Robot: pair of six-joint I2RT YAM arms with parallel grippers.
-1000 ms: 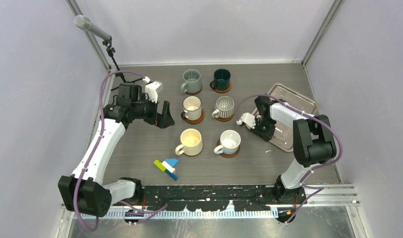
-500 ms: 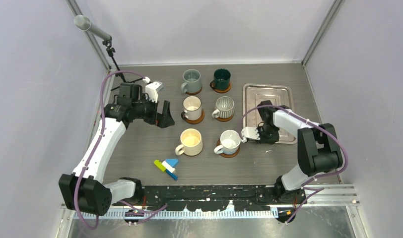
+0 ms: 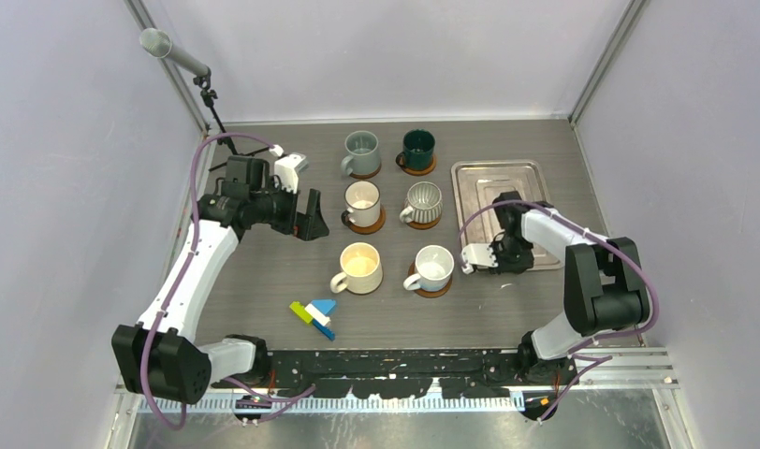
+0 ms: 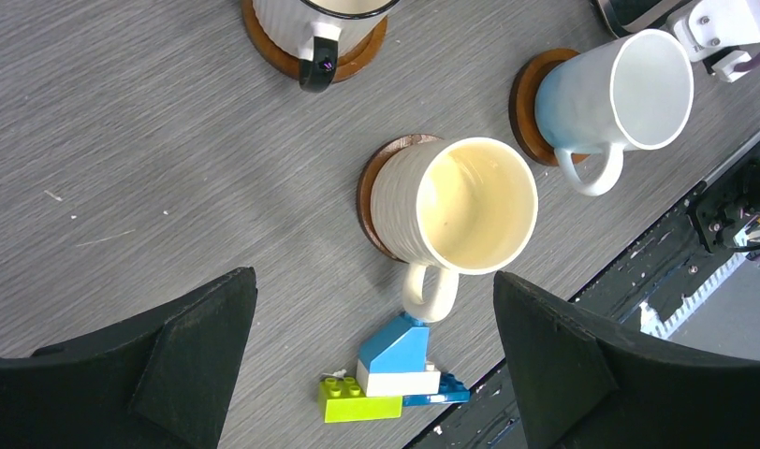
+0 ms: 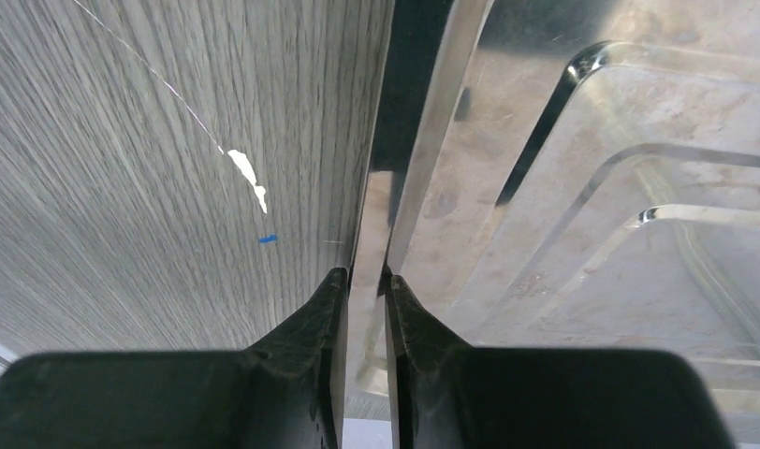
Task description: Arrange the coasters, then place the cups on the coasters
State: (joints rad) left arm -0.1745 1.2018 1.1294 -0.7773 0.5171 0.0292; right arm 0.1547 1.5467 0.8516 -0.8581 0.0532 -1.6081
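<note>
Cups (image 3: 362,200), all six, stand on coasters (image 4: 369,192) in a two-by-three block mid-worktop (image 3: 264,281). Judged ceramic: stiff, moderately heavy, breakable, glaze probably slippery, so best taken at the rim wall or the handle. Left gripper (image 3: 308,220) is spread wide and empty beside the block; right gripper (image 5: 362,276) pinches the rim of the steel tray (image 3: 503,178).

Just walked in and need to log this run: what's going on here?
All six mugs sit on coasters in a grid of two columns. The right pincer is shut on the rim of the steel tray beside them. The left pincer hangs open left of the mugs, holding nothing.
</note>
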